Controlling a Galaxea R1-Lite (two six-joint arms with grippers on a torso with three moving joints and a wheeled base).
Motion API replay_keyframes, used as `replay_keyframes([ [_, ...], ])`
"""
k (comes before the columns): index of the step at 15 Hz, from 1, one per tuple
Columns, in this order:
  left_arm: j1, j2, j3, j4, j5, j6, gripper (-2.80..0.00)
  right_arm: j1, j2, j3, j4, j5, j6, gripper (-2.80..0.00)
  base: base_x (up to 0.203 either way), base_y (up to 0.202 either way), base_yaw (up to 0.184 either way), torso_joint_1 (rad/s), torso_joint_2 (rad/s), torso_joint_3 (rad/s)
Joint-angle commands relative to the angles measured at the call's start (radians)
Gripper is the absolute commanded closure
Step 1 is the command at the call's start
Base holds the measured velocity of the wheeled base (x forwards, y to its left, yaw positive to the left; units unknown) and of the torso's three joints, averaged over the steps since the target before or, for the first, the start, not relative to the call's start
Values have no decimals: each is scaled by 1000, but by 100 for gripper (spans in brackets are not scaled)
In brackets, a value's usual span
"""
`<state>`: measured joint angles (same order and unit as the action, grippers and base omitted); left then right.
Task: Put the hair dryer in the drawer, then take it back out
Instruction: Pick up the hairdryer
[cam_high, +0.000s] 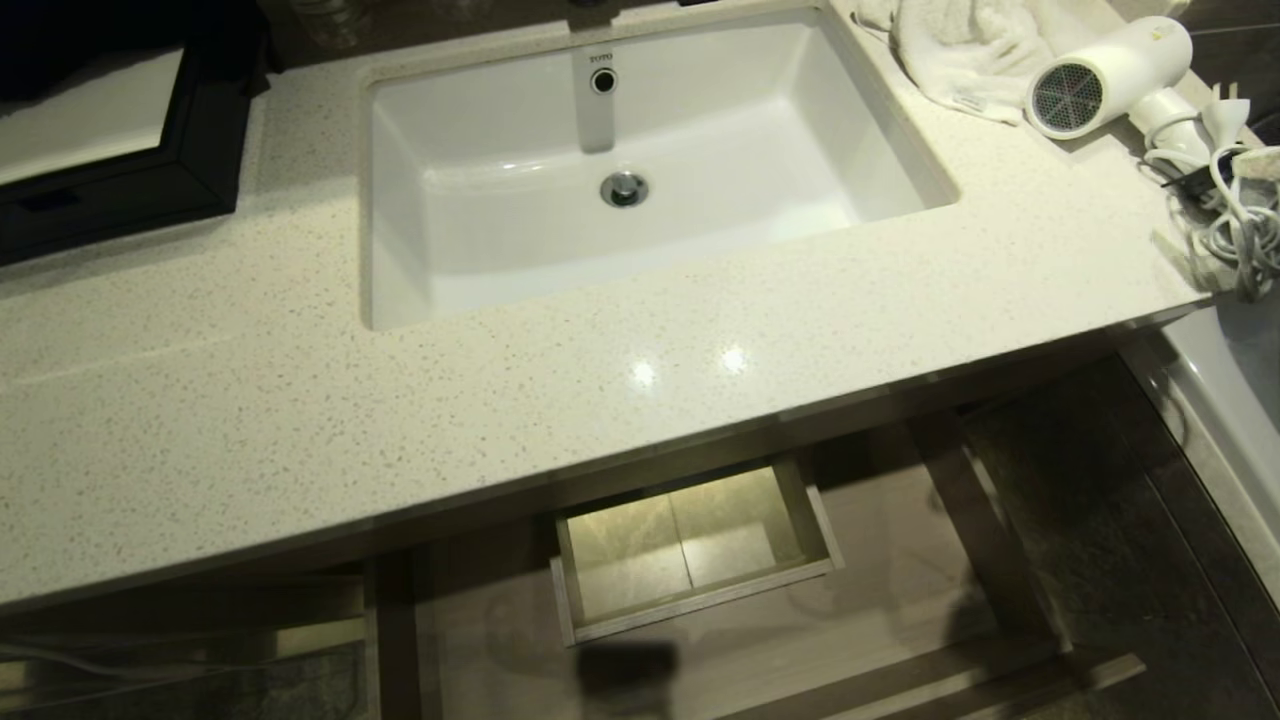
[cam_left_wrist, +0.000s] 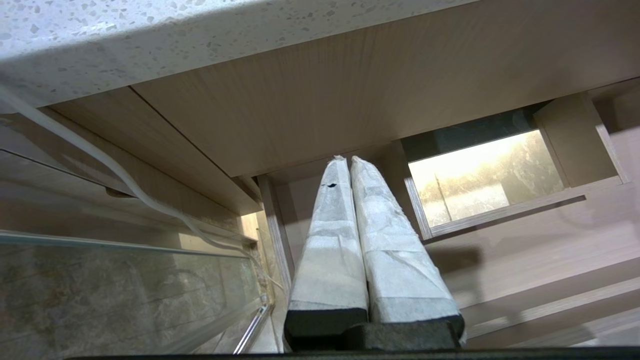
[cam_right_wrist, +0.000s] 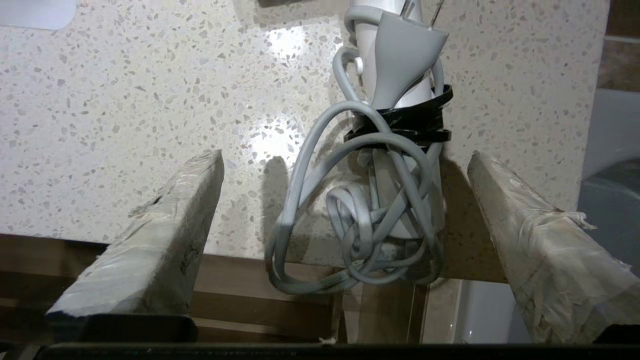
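Beside the sink (cam_high: 640, 160), on its right, the hair dryer (cam_high: 1110, 75) lies on the table (cam_high: 300, 400), grille facing forward, its bundled cord (cam_right_wrist: 360, 210) hanging at the table's edge. Right gripper (cam_right_wrist: 345, 165) hovers there, fingers (cam_right_wrist: 165, 235) spread wide either side of the cord, touching nothing. Left of the dryer, a white towel (cam_high: 960, 50). Below the sink the drawer (cam_high: 900, 560) stands open, and the left gripper (cam_left_wrist: 348, 162) waits low beside it, fingers pressed together, empty.
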<state>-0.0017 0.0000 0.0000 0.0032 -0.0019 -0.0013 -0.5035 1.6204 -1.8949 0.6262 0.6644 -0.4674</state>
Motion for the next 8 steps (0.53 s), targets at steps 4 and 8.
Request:
replay_keyframes([
  [4, 0, 0, 0, 0, 0, 0, 0, -8, 66, -3, 2, 3, -9, -280, 0, 0, 0, 0, 0, 0],
  [8, 0, 0, 0, 0, 0, 0, 0, -6, 107, -3, -4, 6, -28, -280, 0, 0, 0, 0, 0, 0],
])
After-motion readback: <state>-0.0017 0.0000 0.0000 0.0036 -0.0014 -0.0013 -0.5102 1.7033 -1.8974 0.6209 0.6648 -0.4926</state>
